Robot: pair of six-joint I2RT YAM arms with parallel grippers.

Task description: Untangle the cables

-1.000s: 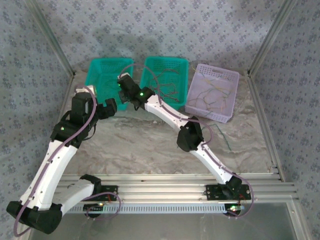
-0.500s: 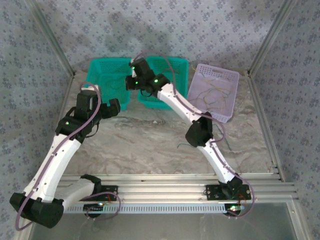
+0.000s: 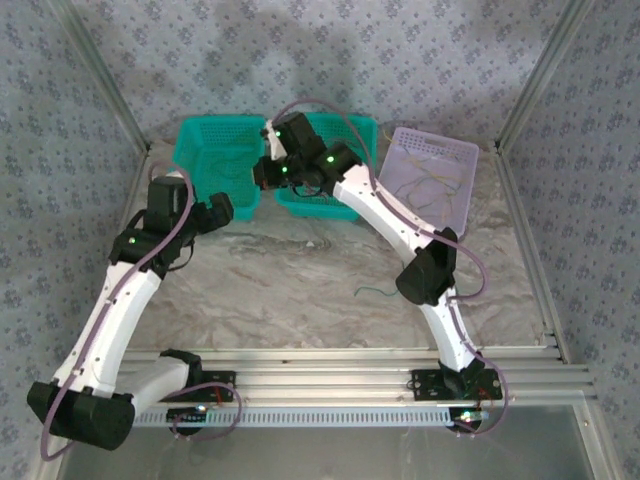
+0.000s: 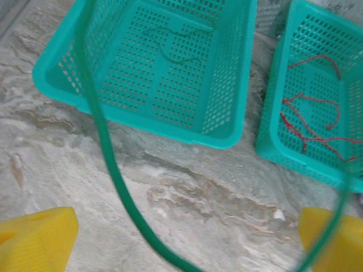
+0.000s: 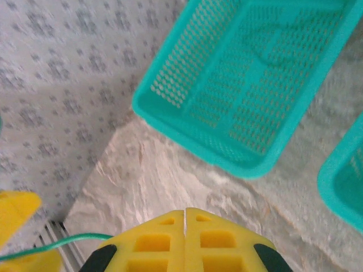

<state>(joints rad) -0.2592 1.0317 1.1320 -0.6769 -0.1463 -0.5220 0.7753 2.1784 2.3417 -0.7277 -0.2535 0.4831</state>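
Right tool (image 5: 184, 229) is pinched shut, its two yellow fingers pressed together on a thin green cable (image 5: 57, 245) that runs away to its left. Left tool (image 4: 182, 238) is wide, its yellow fingers (image 4: 34, 238) far apart and holding nothing. A green cable hangs in a big loop in front of that tool and dips between its fingers. I think it is the same one, but I cannot tell if it touches them. My guess is that one green cable is pulled free and is going to its own home. Just ahead of and below the right tool sits a teal plastic basket full of little holes (image 5: 181, 68), and a few green cables (image 4: 173, 56) lie in it already. Next, the right tool needs to go over that basket, come down low and let go, so the floppy cable falls inside and does not hang over the rim. The left tool stands in the way, since the loop could catch on it. Ahead and to the right of the left tool is a second teal basket (image 4: 275, 96) with red cables (image 4: 303, 136) in it. Far off to the right tool's right is a pale purple plastic basket (image 3: 420, 233) holding mixed yellow and orange cables (image 3: 425, 190), so more sorting is left. One loose green cable (image 3: 375, 291) lies on the grey marble table (image 3: 280, 290), well behind both tools.
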